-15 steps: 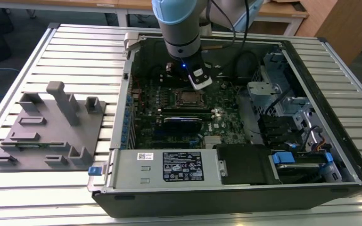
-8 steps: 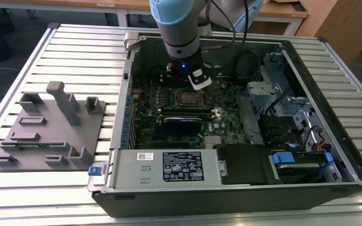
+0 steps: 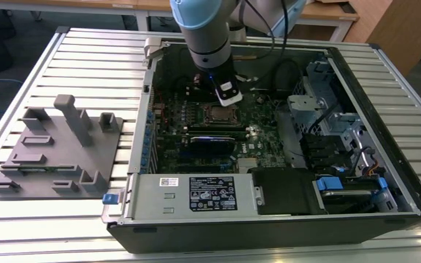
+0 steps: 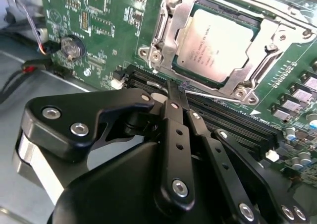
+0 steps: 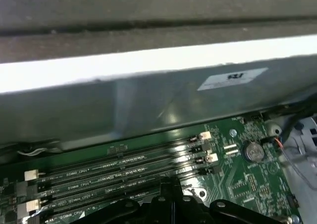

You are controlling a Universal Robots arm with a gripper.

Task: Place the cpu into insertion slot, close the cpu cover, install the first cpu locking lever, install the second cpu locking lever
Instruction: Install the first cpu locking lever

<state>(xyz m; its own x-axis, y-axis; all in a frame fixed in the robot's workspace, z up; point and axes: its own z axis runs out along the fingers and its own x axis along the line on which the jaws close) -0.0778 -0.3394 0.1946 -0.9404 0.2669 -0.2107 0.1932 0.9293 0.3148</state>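
Note:
In the second wrist view the cpu (image 4: 215, 45) lies flat in the insertion slot (image 4: 147, 53), its silver top facing up. The cpu cover (image 4: 173, 33) is folded down around it as a silvery frame. A thin silvery locking lever (image 4: 210, 94) runs along the socket's edge, right by my fingertips. My gripper (image 4: 176, 91) is shut, its tip at that edge of the socket, with nothing visibly between the fingers. In the exterior view the gripper (image 3: 230, 101) hangs just above the cpu (image 3: 220, 114) on the motherboard.
The open computer case (image 3: 144, 164) surrounds the board, with a grey labelled power supply (image 3: 195, 194) at its front and a drive cage (image 3: 328, 109) at the exterior view's right. Black memory slots (image 5: 114, 172) lie beside the socket. A grey fixture plate (image 3: 57, 159) sits outside the case.

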